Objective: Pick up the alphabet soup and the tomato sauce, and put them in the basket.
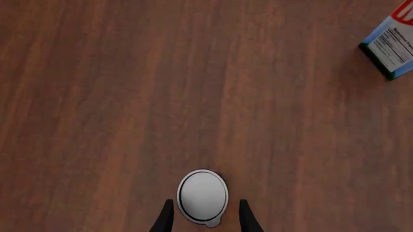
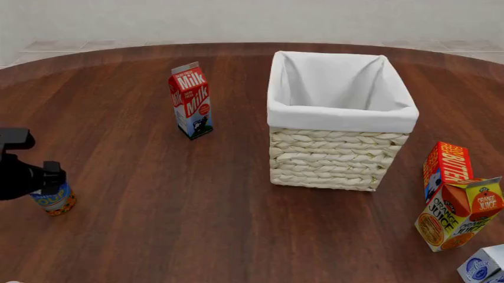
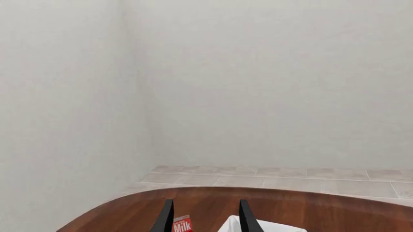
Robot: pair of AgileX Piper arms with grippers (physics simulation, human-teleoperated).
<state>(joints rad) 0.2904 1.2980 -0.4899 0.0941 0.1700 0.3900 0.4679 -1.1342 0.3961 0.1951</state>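
The alphabet soup (image 2: 55,199), a blue can with yellow lettering and an orange base, stands at the table's near left. My left gripper (image 2: 49,177) is right over it. In the left wrist view the can's silver top (image 1: 202,193) lies between the open fingers (image 1: 166,218) with small gaps on both sides. The basket (image 2: 334,159), woven straw with a white lining, stands right of centre and holds nothing that shows. The tomato sauce is out of view. My right gripper (image 3: 205,203) is open and empty, aimed at the back wall; it does not show in the front view.
A red milk carton (image 2: 191,100) stands left of the basket; its side shows in the left wrist view (image 1: 393,46). A butter box (image 2: 447,168), an orange juice carton (image 2: 461,213) and a small blue-white carton (image 2: 482,266) stand at the near right.
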